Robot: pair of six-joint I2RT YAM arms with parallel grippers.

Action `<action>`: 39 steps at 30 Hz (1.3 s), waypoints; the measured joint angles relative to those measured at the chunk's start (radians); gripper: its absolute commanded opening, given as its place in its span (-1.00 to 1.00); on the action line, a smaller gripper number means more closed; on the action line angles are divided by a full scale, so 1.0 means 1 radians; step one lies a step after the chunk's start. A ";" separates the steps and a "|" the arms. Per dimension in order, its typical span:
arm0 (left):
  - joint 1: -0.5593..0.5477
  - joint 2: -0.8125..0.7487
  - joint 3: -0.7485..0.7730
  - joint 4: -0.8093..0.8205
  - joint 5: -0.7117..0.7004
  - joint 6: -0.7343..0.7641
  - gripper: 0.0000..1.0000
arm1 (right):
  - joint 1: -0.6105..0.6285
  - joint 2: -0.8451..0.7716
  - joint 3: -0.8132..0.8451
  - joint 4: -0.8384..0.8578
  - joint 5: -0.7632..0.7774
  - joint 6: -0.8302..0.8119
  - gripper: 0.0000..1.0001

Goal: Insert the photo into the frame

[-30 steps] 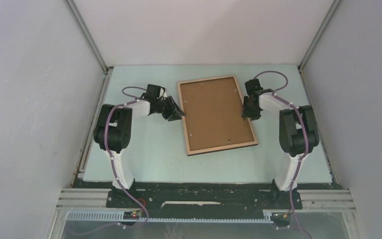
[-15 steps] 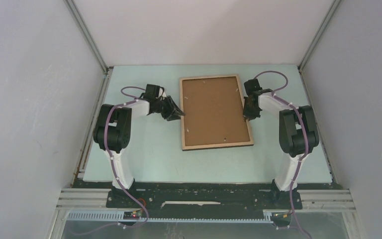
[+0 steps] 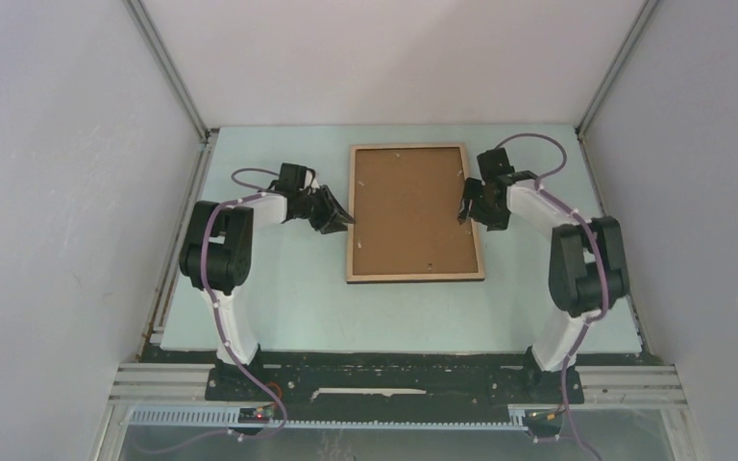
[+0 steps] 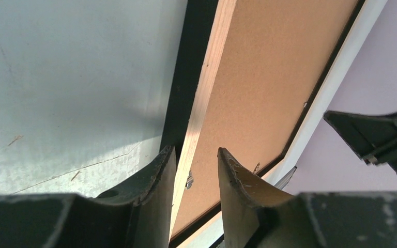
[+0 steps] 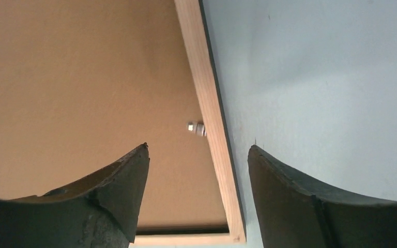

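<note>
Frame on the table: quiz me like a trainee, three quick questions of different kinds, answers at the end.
1. True or false: the frame lies with its brown backing board facing up.
2. The right gripper is: A) shut on the rim, B) open, straddling the frame's right rim, C) hidden from every view.
3. Fill in: the left gripper sits at the frame's ____ edge.
Key: 1 true; 2 B; 3 left.
</note>
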 measured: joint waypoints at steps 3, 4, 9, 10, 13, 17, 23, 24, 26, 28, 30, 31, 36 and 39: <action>0.000 0.000 -0.005 -0.002 -0.002 0.002 -0.13 | 0.011 -0.126 -0.084 0.016 -0.004 0.012 0.67; 0.000 0.000 -0.005 -0.003 -0.002 0.003 -0.10 | 0.020 -0.192 -0.137 0.029 -0.006 0.020 0.69; -0.007 0.000 -0.005 -0.004 -0.003 0.012 0.02 | 0.076 -0.525 -0.418 0.067 -0.034 0.103 0.88; -0.010 0.000 -0.005 -0.003 -0.006 0.014 0.02 | 0.085 -0.583 -0.471 0.076 -0.040 0.127 0.88; -0.026 0.000 -0.005 -0.017 -0.027 0.039 0.03 | 0.098 -0.763 -0.663 0.123 -0.085 0.224 0.82; -0.056 -0.001 -0.003 -0.072 -0.076 0.091 -0.06 | 0.104 -0.860 -0.803 0.141 -0.120 0.349 0.80; -0.107 -0.031 -0.005 -0.123 -0.152 0.131 -0.18 | 0.090 -0.810 -0.832 0.217 -0.155 0.481 0.76; -0.114 -0.032 -0.005 -0.128 -0.156 0.134 -0.20 | 0.083 -0.797 -0.832 0.233 -0.159 0.490 0.76; -0.126 -0.032 -0.005 -0.132 -0.156 0.134 -0.22 | 0.055 -0.755 -0.832 0.275 -0.163 0.509 0.74; -0.147 -0.032 -0.005 -0.134 -0.150 0.125 -0.23 | 0.028 -0.710 -0.832 0.318 -0.161 0.520 0.72; -0.175 -0.034 -0.008 -0.127 -0.148 0.109 -0.23 | 0.004 -0.662 -0.827 0.349 -0.158 0.531 0.71; -0.189 -0.038 -0.016 -0.119 -0.146 0.100 -0.23 | -0.003 -0.649 -0.819 0.360 -0.152 0.529 0.71; -0.269 -0.116 -0.160 -0.034 -0.126 0.005 -0.23 | -0.028 -0.559 -0.763 0.407 -0.111 0.500 0.58; -0.306 -0.152 -0.230 0.031 -0.111 -0.066 -0.21 | -0.040 -0.512 -0.724 0.406 -0.085 0.449 0.51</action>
